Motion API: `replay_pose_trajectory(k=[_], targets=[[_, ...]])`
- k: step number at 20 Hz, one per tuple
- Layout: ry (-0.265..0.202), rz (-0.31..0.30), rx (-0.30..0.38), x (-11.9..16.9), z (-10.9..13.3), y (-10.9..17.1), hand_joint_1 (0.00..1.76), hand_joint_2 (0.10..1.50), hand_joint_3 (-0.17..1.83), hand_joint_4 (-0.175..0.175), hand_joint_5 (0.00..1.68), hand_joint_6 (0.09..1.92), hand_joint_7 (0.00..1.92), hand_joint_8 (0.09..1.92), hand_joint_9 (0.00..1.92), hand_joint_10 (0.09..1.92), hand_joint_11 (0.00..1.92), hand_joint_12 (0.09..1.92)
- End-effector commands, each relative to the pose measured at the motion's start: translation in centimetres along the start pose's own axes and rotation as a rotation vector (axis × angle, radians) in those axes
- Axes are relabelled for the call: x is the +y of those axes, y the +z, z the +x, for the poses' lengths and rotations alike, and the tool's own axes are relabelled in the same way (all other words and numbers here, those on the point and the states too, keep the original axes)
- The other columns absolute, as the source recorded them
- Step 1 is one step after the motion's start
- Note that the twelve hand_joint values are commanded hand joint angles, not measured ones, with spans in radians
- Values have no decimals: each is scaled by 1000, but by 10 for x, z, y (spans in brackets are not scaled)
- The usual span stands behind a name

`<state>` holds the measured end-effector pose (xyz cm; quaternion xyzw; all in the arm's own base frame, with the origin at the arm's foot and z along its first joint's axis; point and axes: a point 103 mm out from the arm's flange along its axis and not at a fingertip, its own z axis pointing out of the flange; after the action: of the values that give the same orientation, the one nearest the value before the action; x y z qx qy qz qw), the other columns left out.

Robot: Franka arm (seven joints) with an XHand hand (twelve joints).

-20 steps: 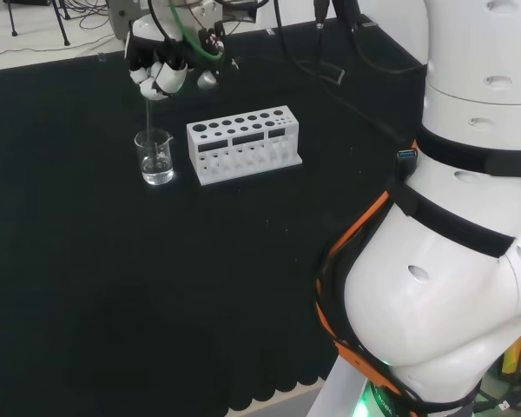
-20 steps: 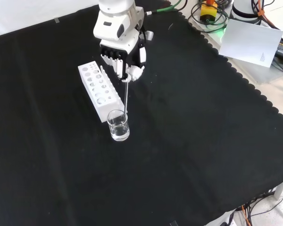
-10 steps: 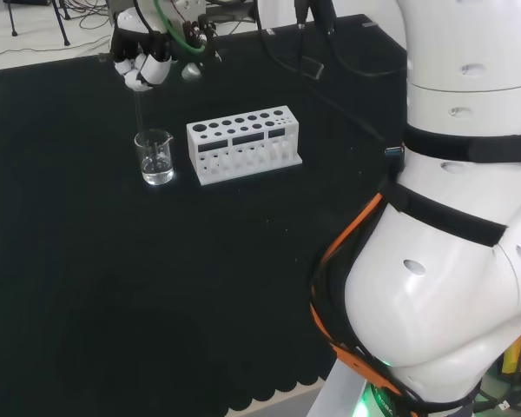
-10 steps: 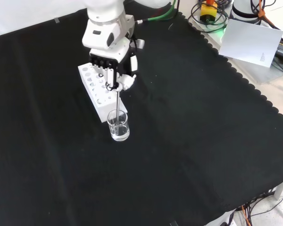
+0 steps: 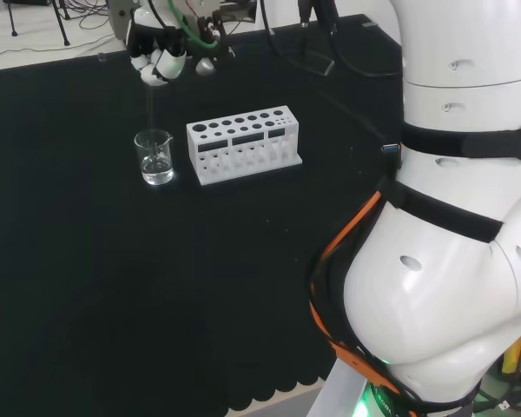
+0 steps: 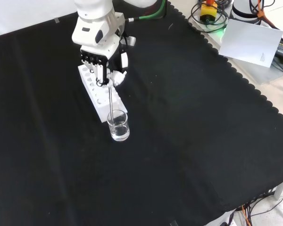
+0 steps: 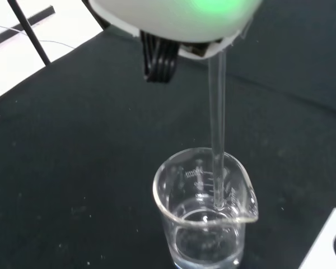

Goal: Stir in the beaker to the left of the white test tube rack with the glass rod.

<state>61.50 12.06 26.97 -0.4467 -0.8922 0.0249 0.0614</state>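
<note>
The hand [image 6: 102, 66] has its fingers curled round the glass rod [image 6: 111, 101], whose lower end dips inside the beaker [image 6: 118, 126].

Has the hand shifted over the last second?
Yes. In the front view the hand has moved left, from beside the white rack to above its far end.

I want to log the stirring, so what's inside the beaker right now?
The beaker holds the lower end of the glass rod, gripped by the robot hand, and a little clear liquid at the bottom. Glare hides the exact level.
</note>
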Motion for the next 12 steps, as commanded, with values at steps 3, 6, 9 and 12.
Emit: replay_pose_trajectory(k=[3,6,9,12], targets=[[25,-2,-1,-33,-4,-7,1203,624,826,-175,1161,935,1448,1266,1848,989,1845,1042],[20,-12,-27,-38,13,-5,1203,625,825,-175,1161,935,1448,1266,1848,990,1846,1043],[17,-4,1,-33,27,-3,1203,625,825,-175,1161,934,1449,1267,1850,991,1846,1043],[-1,3,9,-20,34,-2,1203,625,824,-175,1161,934,1449,1267,1850,991,1846,1043]])
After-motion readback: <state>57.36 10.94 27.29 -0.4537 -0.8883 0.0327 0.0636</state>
